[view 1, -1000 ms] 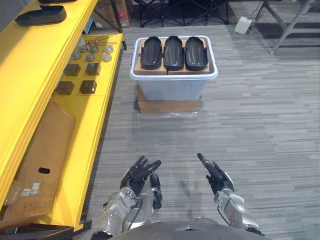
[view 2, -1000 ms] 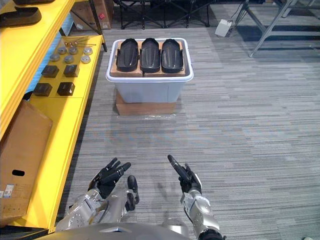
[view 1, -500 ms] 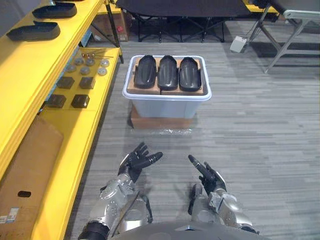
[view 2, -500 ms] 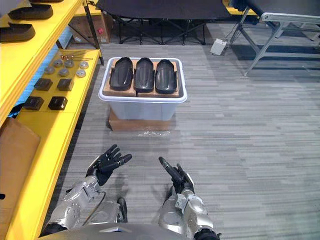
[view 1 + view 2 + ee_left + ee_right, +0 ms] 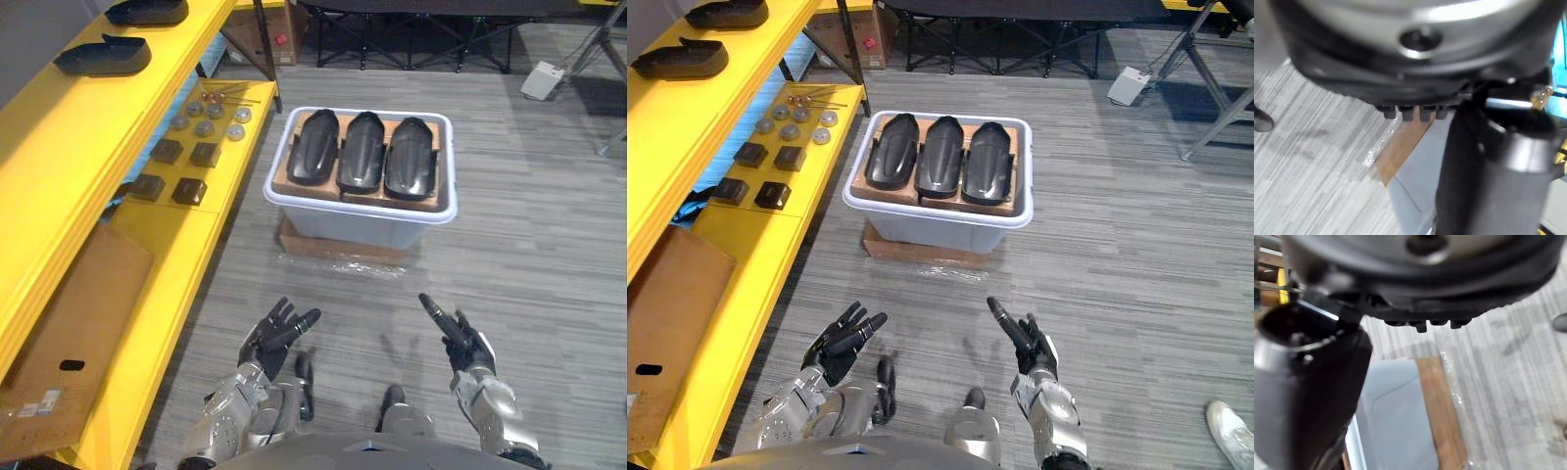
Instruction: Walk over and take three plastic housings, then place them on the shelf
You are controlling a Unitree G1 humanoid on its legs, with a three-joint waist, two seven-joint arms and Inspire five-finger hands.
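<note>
Three black plastic housings (image 5: 363, 153) lie side by side on cardboard boxes inside a white bin (image 5: 359, 219) ahead of me on the floor. Two more black housings (image 5: 103, 55) rest on the upper level of the yellow shelf (image 5: 88, 147) at my left. My left hand (image 5: 272, 333) hangs low in front of me, open with fingers spread, holding nothing. My right hand (image 5: 458, 338) is level with it, open too, fingers straight and pointing toward the bin. Both hands are well short of the bin.
The bin stands on a flat brown board (image 5: 338, 245). The shelf's lower level carries dark square blocks (image 5: 188, 190), round metal discs (image 5: 204, 127) and a flat cardboard sheet (image 5: 73, 323). Folding-frame legs (image 5: 1019, 49) and a white box (image 5: 541, 80) lie beyond the bin. A shoe (image 5: 1228, 431) shows at right.
The whole picture has shifted as I moved; the bin now shows slightly right of centre and a little nearer. Both hands stay open and low; the right hand has spread outward.
</note>
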